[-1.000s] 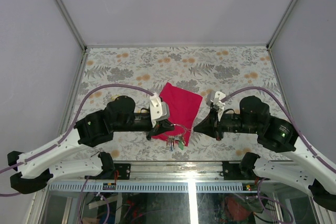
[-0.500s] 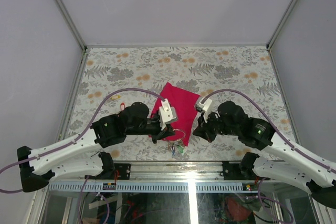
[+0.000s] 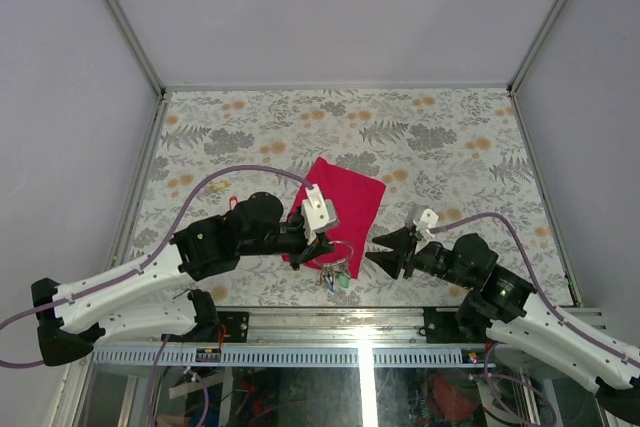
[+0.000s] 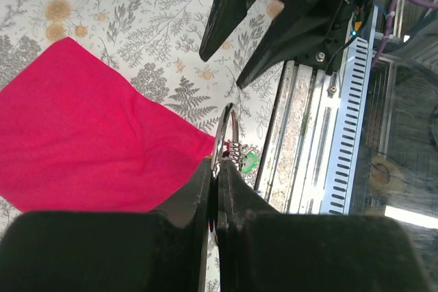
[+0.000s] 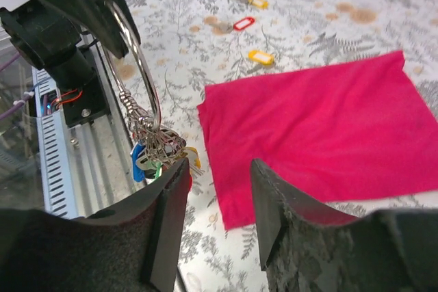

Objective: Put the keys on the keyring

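My left gripper (image 3: 324,246) is shut on the keyring (image 3: 341,255), a thin silver ring held on edge above the table's near edge. In the left wrist view its fingers (image 4: 216,163) pinch the ring (image 4: 226,124). A bunch of keys and coloured tags (image 3: 335,278) hangs from the ring. My right gripper (image 3: 374,254) is open and empty, pointing left, a little right of the ring. In the right wrist view (image 5: 217,169) the ring (image 5: 142,66) and bunch (image 5: 161,150) sit just left of its fingers. Loose keys with red (image 5: 243,24) and yellow (image 5: 260,56) heads lie on the table beyond.
A magenta cloth (image 3: 342,205) lies flat on the flower-patterned table just beyond both grippers. The loose keys (image 3: 228,194) lie left of the cloth, behind the left arm. A metal rail (image 3: 360,355) runs along the near edge.
My right arm has pulled back toward the near edge and dropped lower, its open gripper now level with the ring. My left gripper has kept hold of the ring, coming down a little.
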Available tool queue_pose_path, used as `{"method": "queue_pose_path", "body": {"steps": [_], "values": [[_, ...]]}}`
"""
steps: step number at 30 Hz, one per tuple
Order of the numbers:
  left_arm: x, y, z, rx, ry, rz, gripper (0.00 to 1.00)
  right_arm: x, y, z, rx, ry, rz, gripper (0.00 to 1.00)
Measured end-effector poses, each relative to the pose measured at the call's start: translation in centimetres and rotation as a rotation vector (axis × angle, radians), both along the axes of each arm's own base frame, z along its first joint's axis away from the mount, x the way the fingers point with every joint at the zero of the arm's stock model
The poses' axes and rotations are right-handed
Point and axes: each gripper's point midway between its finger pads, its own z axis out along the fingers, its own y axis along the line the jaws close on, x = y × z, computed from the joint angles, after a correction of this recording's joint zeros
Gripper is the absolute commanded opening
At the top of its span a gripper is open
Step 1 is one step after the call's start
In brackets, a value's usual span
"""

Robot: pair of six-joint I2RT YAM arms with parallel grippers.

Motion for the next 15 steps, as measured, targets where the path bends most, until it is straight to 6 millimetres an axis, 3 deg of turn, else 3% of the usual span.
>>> {"method": "queue_pose_path", "body": {"steps": [4,8,15], "values": [[0.5,-0.1,1.0,-0.017,-0.015,0.022,0.00,0.3,0.4,-0.1,0.057,-0.095,0.014,0.55],[1.2,-0.1,1.8,-0.029,-0.023,0.067,0.00,0.7,1.0,1.2,0.090,-0.169,0.032,0.55],[2.3,-0.2,2.5,-0.033,-0.021,0.137,0.00,1.2,2.0,1.7,0.082,-0.249,0.060,0.48]]}}
